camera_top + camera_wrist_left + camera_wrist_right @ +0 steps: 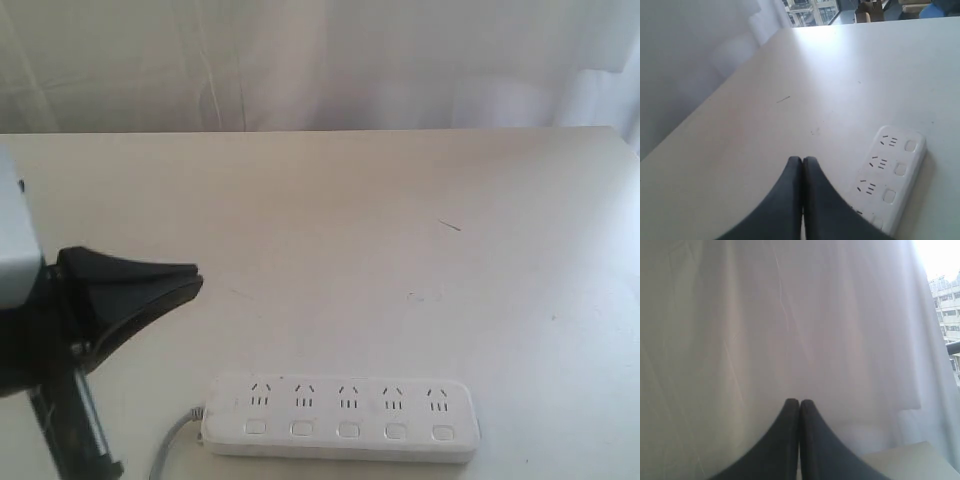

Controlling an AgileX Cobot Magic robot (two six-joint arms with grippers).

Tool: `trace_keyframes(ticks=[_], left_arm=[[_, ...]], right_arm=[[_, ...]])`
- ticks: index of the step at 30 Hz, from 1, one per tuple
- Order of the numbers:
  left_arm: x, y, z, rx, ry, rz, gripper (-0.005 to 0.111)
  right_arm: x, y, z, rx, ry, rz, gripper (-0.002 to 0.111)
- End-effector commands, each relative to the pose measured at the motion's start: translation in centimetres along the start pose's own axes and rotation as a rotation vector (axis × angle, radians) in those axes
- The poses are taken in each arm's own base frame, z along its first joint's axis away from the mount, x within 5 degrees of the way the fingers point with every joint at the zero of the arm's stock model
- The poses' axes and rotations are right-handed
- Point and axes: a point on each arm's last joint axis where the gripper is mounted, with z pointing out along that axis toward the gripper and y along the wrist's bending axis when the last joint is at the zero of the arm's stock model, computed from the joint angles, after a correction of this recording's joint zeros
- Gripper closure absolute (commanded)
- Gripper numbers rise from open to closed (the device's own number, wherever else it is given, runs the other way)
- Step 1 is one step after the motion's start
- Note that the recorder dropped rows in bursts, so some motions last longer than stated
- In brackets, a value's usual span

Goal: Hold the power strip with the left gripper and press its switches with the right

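A pale table [400, 220] is backed by a white curtain [790, 315]. The power strip [340, 418] is laid flat on the table, low in the exterior view, its grey cord [170, 445] led off leftward. The left gripper [196, 277] is held apart from the strip, fingers pressed together on nothing. The right gripper [799, 403] is likewise closed, empty, seen against the curtain. The five switches [348, 430] are untouched.

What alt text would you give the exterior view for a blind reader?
A white power strip with five outlets and a row of switches lies near the front edge of the table, its grey cord trailing left. The left gripper, black and shut, hangs to the strip's upper left in the picture, not touching it.
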Motion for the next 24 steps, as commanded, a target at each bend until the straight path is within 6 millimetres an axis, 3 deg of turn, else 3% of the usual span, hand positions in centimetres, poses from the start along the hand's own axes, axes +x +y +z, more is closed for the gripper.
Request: trace_keyframes(ticks=[1,10,13,17,24], left_arm=[[1.9,-0.8,-1.0,-0.002,-0.013,-0.049,0.107],[4.4,-1.3,-1.1,-0.038,-0.04,-0.141,0.107],[5.1,-1.6,-1.1,-0.034,-0.023,-0.143,0.107],[5.1,-1.6,-1.2,-0.047,-0.049,-0.145,0.107],[4.9,-1.6,-1.2,-0.043,-0.073,-0.123,0.107]], right_arm=[[-0.1,-0.1,-0.1,0.011,-0.01,-0.018,0.108],[0.4,0.3,0.0,-0.031,0.021,-0.015,0.108],[1.7,1.6,-0.5,-0.202,0.103,0.044,0.108],[2.9,3.7,-2.6,-0.504,0.191,0.294,0.108],[2.9,5.6,-5.6,-0.847,0.199,0.289,0.108]])
